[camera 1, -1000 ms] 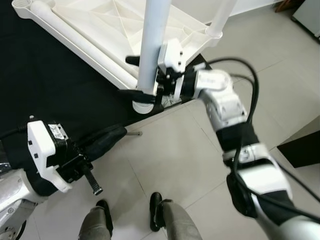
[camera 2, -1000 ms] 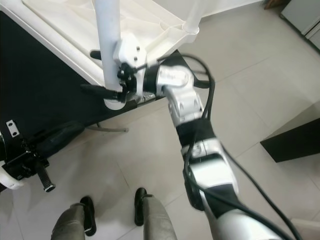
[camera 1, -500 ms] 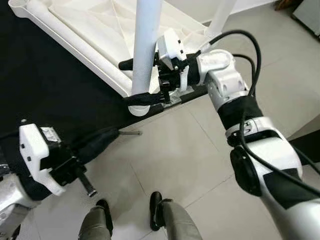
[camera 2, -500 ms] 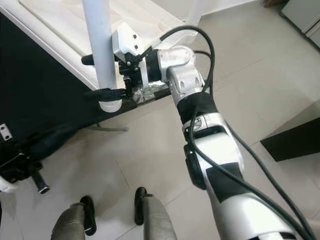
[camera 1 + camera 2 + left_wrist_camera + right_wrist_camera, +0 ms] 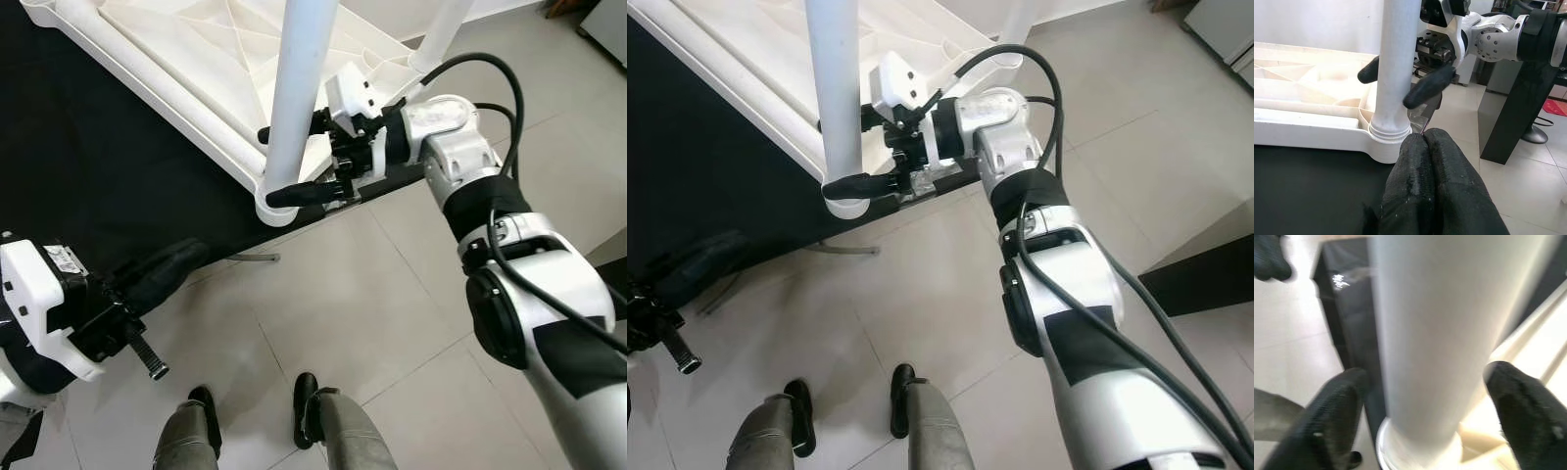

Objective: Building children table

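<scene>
No legible writing. The white table leg (image 5: 299,93) stands upright in the corner socket of the upturned white tabletop (image 5: 186,59), which lies on a black mat (image 5: 88,186). The right gripper (image 5: 294,166) straddles the leg near its base, fingers apart. The left gripper (image 5: 1425,191) is low near the mat's edge, fingers pressed together.

Pale grey tiled floor (image 5: 323,304) with thin grout lines, black mat (image 5: 88,186) spread over a table above it, white wall (image 5: 1312,22), dark cabinet (image 5: 1508,112), even indoor light
</scene>
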You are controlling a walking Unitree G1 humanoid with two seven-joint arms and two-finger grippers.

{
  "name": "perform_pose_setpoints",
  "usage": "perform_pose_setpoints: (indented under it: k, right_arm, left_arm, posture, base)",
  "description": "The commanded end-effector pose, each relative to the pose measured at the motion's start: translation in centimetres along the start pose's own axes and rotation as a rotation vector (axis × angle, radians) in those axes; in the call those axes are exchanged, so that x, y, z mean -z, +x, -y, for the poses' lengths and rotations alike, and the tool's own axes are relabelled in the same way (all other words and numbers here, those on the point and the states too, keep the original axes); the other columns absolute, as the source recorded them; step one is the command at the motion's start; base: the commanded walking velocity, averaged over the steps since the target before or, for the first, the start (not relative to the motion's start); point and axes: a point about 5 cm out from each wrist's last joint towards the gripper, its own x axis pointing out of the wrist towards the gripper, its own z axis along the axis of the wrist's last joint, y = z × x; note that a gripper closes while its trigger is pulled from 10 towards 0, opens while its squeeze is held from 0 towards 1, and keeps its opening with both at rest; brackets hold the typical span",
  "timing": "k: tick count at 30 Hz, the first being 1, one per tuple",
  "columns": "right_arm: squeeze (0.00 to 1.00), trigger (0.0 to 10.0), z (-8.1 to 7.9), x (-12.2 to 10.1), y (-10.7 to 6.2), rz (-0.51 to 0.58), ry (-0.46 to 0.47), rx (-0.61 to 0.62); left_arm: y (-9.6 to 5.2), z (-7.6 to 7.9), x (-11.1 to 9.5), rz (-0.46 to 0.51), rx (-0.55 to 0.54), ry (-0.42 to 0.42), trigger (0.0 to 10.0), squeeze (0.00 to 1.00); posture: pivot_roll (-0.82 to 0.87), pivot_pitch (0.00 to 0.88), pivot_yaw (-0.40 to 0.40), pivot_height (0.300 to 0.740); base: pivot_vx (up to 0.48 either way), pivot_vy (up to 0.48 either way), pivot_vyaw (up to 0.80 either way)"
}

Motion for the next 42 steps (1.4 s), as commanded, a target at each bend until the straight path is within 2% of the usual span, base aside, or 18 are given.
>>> perform_pose_setpoints:
  k: [1,2,12,17,18,19,20,21,22,23,25,32,33,35,36,39,40,42]
  right_arm:
    - [0.00,4.3,0.0,0.4,-0.3,-0.022,-0.005,0.018]
    - [0.00,0.0,0.1,0.6,-0.4,-0.018,0.003,0.051]
    - [0.00,0.0,-0.8,2.4,-0.9,0.043,0.066,0.066]
    - [0.00,0.0,-0.5,4.8,-1.5,0.005,0.149,0.359]
    - [0.00,0.0,-0.7,6.0,-1.2,-0.034,0.191,0.477]
    - [0.00,0.0,-0.8,8.2,-0.9,-0.093,0.303,0.800]
    - [0.00,0.0,-0.8,8.2,-0.9,-0.093,0.303,0.800]
    - [0.00,0.0,-1.2,9.7,-1.1,-0.154,0.377,1.024]
    - [0.00,0.0,-3.6,10.8,0.9,-0.171,0.425,1.058]
    - [0.00,0.0,-5.3,11.1,2.1,-0.163,0.452,1.051]
    - [0.00,0.0,-6.5,10.8,3.3,-0.137,0.446,1.001]
    - [0.00,0.0,-4.9,8.9,4.8,-0.090,0.377,0.985]
    - [0.00,10.0,-4.2,8.7,4.6,-0.095,0.362,0.990]
    - [0.00,10.0,-3.5,8.4,4.2,-0.092,0.352,1.008]
    - [0.36,10.0,-2.8,8.0,3.7,-0.078,0.338,1.022]
    - [0.36,10.0,-2.6,7.5,3.3,-0.077,0.332,1.053]
    - [1.00,10.0,-2.3,7.0,3.0,-0.067,0.324,1.078]
    - [1.00,10.0,-2.1,6.3,2.7,-0.051,0.315,1.092]
  left_arm:
    - [-0.2,0.2,-0.1,-0.010,0.016,0.010,10.0,0.00]
    - [-0.2,0.2,-0.1,-0.010,0.015,0.010,10.0,0.00]
    - [-0.2,0.2,-0.2,-0.011,0.014,0.008,10.0,0.00]
    - [-0.2,0.1,-0.2,-0.012,0.014,0.006,10.0,0.00]
    - [-0.2,0.2,-0.1,-0.012,0.016,0.005,10.0,0.00]
    - [-0.1,0.1,-0.1,-0.012,0.019,0.003,10.0,0.00]
    - [-0.1,0.1,-0.1,-0.012,0.019,0.003,10.0,0.00]
    - [-0.1,0.0,-0.1,-0.013,0.021,0.002,10.0,0.00]
    - [0.0,-0.1,0.0,-0.012,0.025,-0.001,10.0,0.00]
    - [0.1,-0.2,0.1,-0.011,0.028,-0.002,10.0,0.00]
    - [0.2,-0.2,0.1,-0.008,0.033,-0.005,10.0,0.00]
    - [0.6,-0.1,0.3,0.005,0.048,-0.007,10.0,0.00]
    - [0.6,-0.1,0.2,0.007,0.046,-0.004,10.0,0.00]
    - [0.6,-0.1,0.2,0.008,0.044,-0.003,10.0,0.00]
    - [0.6,-0.1,0.2,0.008,0.044,-0.003,10.0,0.00]
    - [0.6,-0.1,0.2,0.008,0.045,-0.003,10.0,0.00]
    - [0.6,-0.1,0.2,0.008,0.046,-0.004,10.0,0.00]
    - [0.6,-0.1,0.3,0.009,0.047,-0.005,10.0,0.00]
  posture:
    - [0.11,0.372,-0.173,0.740]
    - [0.11,0.372,-0.173,0.740]
    - [0.10,0.373,-0.171,0.740]
    - [0.08,0.377,-0.178,0.740]
    - [0.08,0.378,-0.179,0.740]
    - [0.08,0.380,-0.166,0.740]
    - [0.08,0.380,-0.166,0.740]
    - [0.08,0.380,-0.166,0.740]
    - [0.07,0.382,-0.155,0.740]
    - [0.07,0.382,-0.155,0.740]
    - [0.05,0.365,-0.155,0.740]
    - [0.07,0.347,-0.158,0.740]
    - [0.07,0.344,-0.160,0.740]
    - [0.07,0.344,-0.160,0.740]
    - [0.07,0.345,-0.159,0.740]
    - [0.07,0.344,-0.159,0.740]
    - [0.07,0.345,-0.160,0.740]
    - [0.07,0.345,-0.160,0.740]
  base:
    - [0.000,0.000,0.00]
    - [0.000,0.000,0.00]
    - [0.000,0.000,0.00]
    - [0.000,0.000,0.00]
    - [0.000,0.000,0.00]
    - [0.000,0.000,0.00]
    - [0.000,0.000,0.00]
    - [0.000,0.000,0.00]
    - [0.000,0.000,0.00]
    - [0.000,0.000,0.00]
    - [0.000,0.000,0.00]
    - [0.000,0.000,0.00]
    - [0.000,0.000,0.00]
    - [0.000,0.000,0.00]
    - [0.000,0.000,0.00]
    - [0.000,0.000,0.00]
    - [0.000,0.000,0.00]
    - [0.000,0.000,0.00]
